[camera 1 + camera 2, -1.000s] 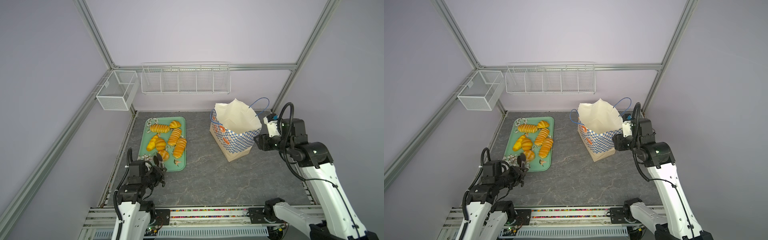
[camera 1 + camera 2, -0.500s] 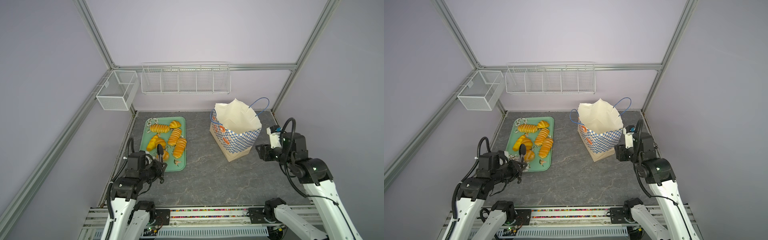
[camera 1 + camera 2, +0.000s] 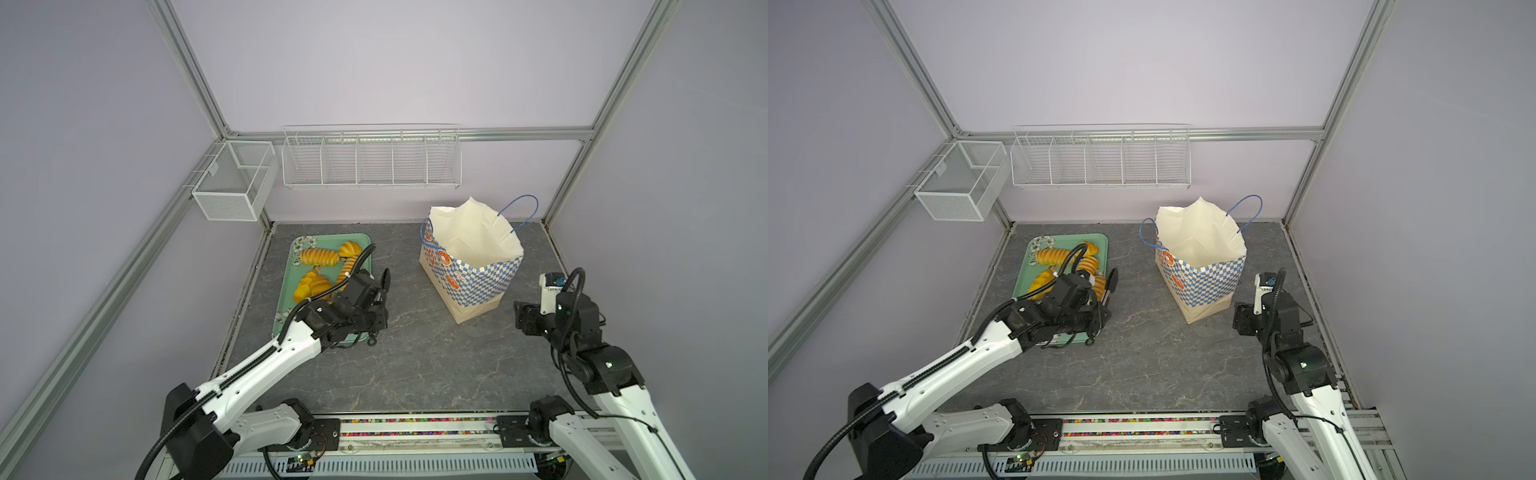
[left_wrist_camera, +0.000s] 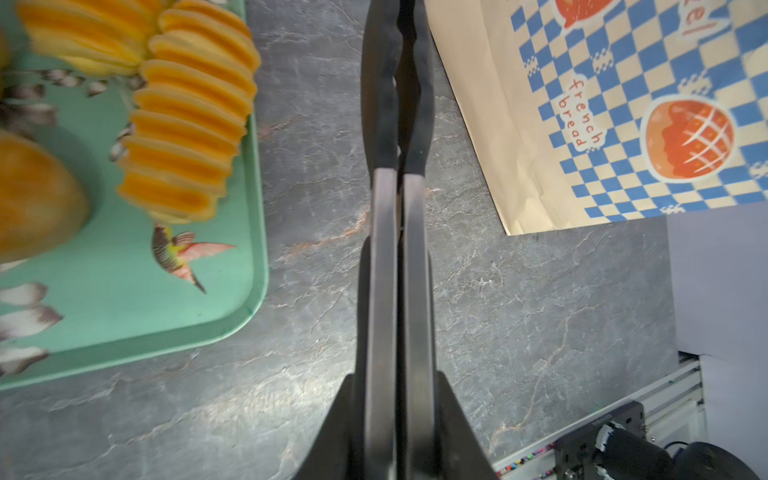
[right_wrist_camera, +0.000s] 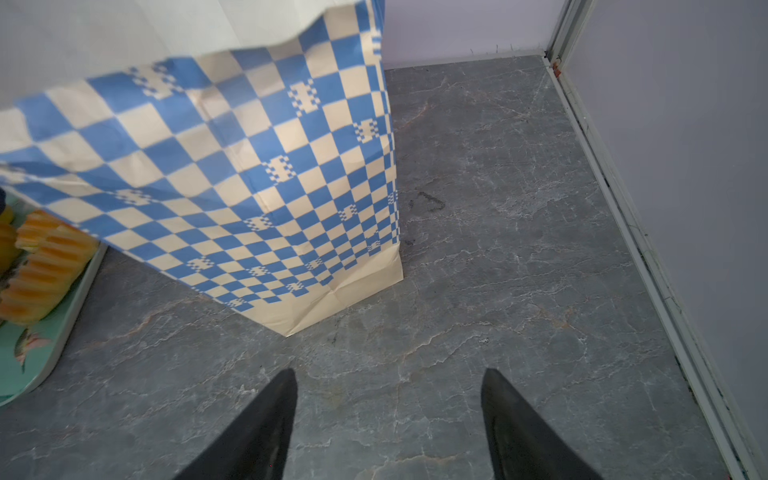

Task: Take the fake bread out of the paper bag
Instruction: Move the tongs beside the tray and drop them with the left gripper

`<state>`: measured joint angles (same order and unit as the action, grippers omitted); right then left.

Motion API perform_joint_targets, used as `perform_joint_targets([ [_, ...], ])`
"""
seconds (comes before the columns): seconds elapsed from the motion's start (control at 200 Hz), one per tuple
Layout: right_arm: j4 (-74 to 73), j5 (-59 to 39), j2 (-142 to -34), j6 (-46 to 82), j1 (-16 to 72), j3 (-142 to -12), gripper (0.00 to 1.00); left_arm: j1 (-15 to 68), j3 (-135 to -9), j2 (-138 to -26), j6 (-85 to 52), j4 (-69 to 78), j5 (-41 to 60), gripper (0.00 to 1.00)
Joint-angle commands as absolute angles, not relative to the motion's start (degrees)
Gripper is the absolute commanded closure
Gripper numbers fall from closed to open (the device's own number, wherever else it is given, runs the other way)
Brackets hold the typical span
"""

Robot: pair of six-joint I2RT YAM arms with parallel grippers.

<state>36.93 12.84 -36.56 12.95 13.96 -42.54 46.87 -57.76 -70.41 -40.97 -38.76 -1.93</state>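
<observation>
Black-tipped metal tongs in my left claw (image 4: 398, 41) are squeezed shut, hanging over the grey stone-pattern tabletop (image 4: 316, 332).

Close on one side of it is a green tray (image 4: 232, 291) with bird and flower prints. The fake bread (image 4: 187, 137) lies on that tray. It is glossy golden-orange: a long ribbed loaf nearest the claw, a rounder, smoother piece beyond. In a top view more pieces (image 3: 319, 256) show further up the tray. My arm covers some of them, so no count.

On the claw's other side, a little further off, is the paper bag (image 4: 623, 104). It has a blue-and-cream check, orange bun prints, "french bread" lettering and a plain tan band at the base.

Right claw (image 5: 389, 374): fingers spread wide, low over the tabletop. The bag's near corner stands just ahead of the tips, apart from them.

In both top views the bag stands upright between my two claws, mouth open, cream inside. Thin blue cord handles (image 3: 528, 196) stick up. I cannot see its bottom.
</observation>
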Motion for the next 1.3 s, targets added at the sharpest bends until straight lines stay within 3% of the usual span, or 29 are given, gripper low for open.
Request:
perform_joint_targets([
  [0.0,28.82,15.94,-35.27,16.41,13.77,-37.95,0.21,49.58,-59.65,-75.72,-39.47,-31.33,-6.18,0.84],
  [0.325,18.79,28.34,-34.69,13.55,13.63,-28.33,0.05,52.30,-57.42,-87.99,-37.58,-22.62,-7.31,0.74],
  [0.595,5.91,30.03,-39.27,9.72,13.11,-22.22,0.00,52.91,-60.00,-96.12,-36.15,-23.43,-8.95,0.50],
  [0.745,0.99,30.76,-44.57,9.05,12.13,-21.63,0.03,53.03,-61.06,-96.96,-34.98,-25.03,-9.99,0.41],
  [0.855,-2.33,31.04,-49.10,9.80,9.83,-21.56,0.11,53.04,-61.41,-96.60,-33.71,-26.06,-10.63,0.38],
  [1.045,-10.81,30.77,-54.84,11.01,8.46,-19.53,0.11,53.00,-62.51,-95.51,-32.19,-28.81,-12.52,0.27],
  [1.295,-23.04,26.58,-59.66,6.80,6.31,-16.66,0.11,52.98,-65.81,-92.71,-29.31,-34.57,-17.35,0.26],
])
